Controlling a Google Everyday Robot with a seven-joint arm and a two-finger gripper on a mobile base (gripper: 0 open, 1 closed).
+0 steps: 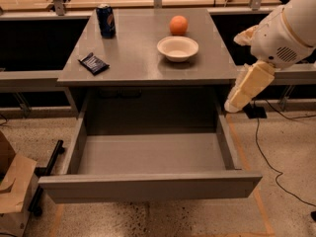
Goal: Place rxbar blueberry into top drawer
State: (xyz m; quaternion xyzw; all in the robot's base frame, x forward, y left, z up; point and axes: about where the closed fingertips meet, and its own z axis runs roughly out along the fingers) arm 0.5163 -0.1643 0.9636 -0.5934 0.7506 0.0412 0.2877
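The rxbar blueberry (94, 63) is a small flat dark-blue bar lying on the left part of the grey table top (143, 65). The top drawer (148, 157) is pulled wide open below the table top, and its grey inside is bare. My arm comes in from the upper right, and my gripper (236, 101) hangs down beside the table's right edge, well above the table top and the drawer. It is far to the right of the bar and holds nothing that I can see.
A blue soda can (105, 20) stands at the back left of the table top. An orange (178, 25) and a white bowl (177, 48) sit toward the right. A cardboard box (12, 181) stands on the floor at left, and a black cable (266, 147) runs along the floor at right.
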